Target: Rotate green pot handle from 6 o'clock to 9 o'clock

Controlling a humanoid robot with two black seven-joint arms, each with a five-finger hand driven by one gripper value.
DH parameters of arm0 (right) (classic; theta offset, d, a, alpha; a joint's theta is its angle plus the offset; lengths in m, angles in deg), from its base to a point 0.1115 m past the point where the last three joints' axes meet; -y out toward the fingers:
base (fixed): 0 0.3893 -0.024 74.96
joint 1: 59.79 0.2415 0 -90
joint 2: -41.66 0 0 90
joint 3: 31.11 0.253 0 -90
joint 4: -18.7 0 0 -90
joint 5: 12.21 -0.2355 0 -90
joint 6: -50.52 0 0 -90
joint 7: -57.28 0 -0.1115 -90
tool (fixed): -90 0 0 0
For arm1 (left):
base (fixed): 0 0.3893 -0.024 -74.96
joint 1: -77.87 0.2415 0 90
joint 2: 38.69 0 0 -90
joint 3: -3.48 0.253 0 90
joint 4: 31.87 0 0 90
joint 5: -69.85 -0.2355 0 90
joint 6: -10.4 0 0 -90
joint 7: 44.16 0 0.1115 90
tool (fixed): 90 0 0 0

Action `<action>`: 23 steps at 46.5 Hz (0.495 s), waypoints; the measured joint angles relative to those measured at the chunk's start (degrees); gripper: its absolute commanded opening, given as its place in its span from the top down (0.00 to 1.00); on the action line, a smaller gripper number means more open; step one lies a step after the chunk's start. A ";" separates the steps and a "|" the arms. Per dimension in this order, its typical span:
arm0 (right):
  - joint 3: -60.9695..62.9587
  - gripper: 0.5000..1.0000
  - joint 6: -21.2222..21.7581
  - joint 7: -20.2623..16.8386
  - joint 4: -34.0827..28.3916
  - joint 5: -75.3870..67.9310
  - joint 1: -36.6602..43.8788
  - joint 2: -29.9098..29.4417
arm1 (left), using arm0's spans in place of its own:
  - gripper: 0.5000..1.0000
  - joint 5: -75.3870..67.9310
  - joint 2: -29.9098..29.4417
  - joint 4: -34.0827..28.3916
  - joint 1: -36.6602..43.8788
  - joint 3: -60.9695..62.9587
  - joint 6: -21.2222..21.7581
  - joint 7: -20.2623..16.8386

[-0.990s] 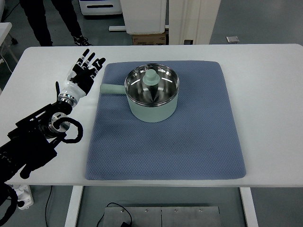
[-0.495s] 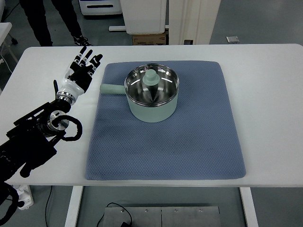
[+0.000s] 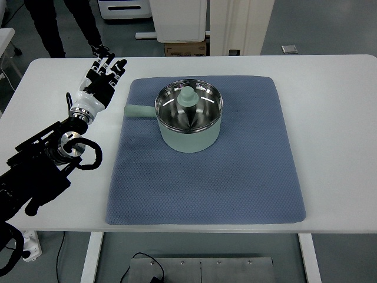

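**Pot on mat, handle pointing left; left hand open and clear of it**

The white worktop [image 3: 330, 118] fills most of the view. A blue quilted mat [image 3: 206, 183] lies on it, covering the middle, its far edge near the back of the worktop.

The green pot [image 3: 189, 125] stands upright on the far half of the mat, left of the mat's centre line. Its steel lid is visible, and a lid knob [image 3: 188, 98] of the same green sits inside the rim. The pot handle [image 3: 139, 110] runs horizontally, its long axis left to right, and points to the left side of the view, the nine o'clock position. Its free end reaches the mat's left edge.

The left arm [image 3: 41, 171] enters from the left edge, low down, and angles up and away. The left hand [image 3: 100, 82] is over bare worktop, beside the mat's far left corner, fingers spread and extended, holding nothing. It is near the handle tip but not touching it.

A person's legs [image 3: 65, 23] show beyond the worktop's far left corner.
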 measured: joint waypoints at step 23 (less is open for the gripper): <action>-0.06 0.00 0.00 0.15 -0.01 0.15 0.88 0.00 | 0.00 -0.02 -0.05 0.00 -2.33 -0.06 -0.78 0.12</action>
